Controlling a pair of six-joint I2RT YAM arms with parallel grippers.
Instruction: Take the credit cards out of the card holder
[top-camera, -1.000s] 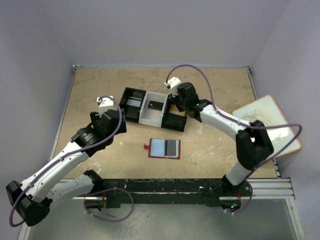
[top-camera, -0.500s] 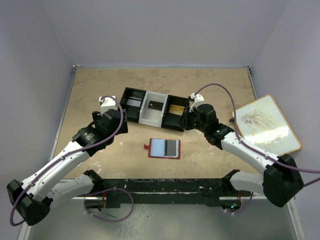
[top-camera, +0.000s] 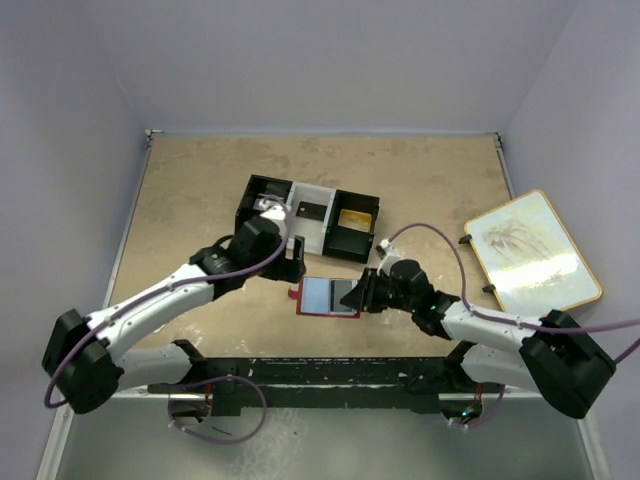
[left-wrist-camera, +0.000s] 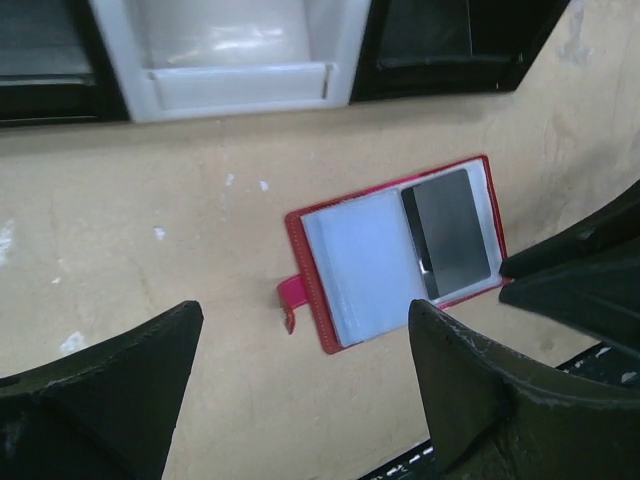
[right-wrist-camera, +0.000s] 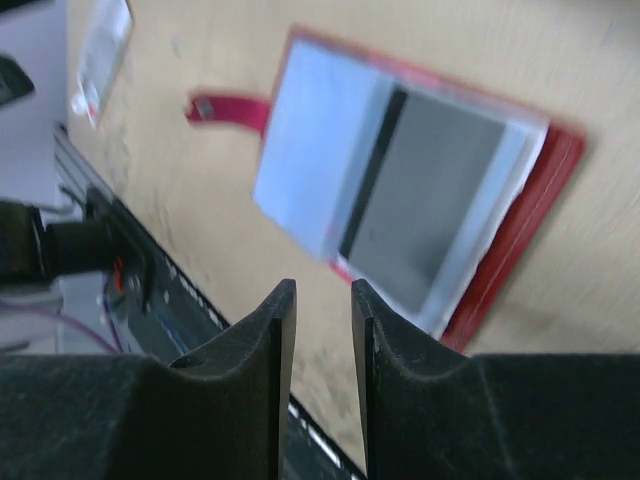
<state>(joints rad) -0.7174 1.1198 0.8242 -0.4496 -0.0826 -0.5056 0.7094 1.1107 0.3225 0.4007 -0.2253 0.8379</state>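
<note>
The red card holder (top-camera: 328, 297) lies open and flat on the table, its strap (left-wrist-camera: 288, 300) pointing left. Its left panel (left-wrist-camera: 360, 265) is pale blue-grey. A dark grey credit card (left-wrist-camera: 450, 232) sits in its right pocket and also shows in the right wrist view (right-wrist-camera: 420, 215). My left gripper (top-camera: 293, 268) hangs just above and left of the holder, wide open and empty (left-wrist-camera: 300, 400). My right gripper (top-camera: 360, 295) is low at the holder's right edge, its jaws a narrow gap apart with nothing between them (right-wrist-camera: 322, 300).
A black-and-white three-compartment tray (top-camera: 325, 238) stands behind the holder, with a dark card (top-camera: 308, 211) in the white middle and a yellowish item (top-camera: 354, 216) in the right compartment. A pale board (top-camera: 530, 250) lies at the right edge. The arms' black base rail (top-camera: 330, 372) runs along the front.
My right arm swung from the tray's right compartment down to the holder's right side, its jaws parting slightly. My left arm moved right and forward, close to the holder.
</note>
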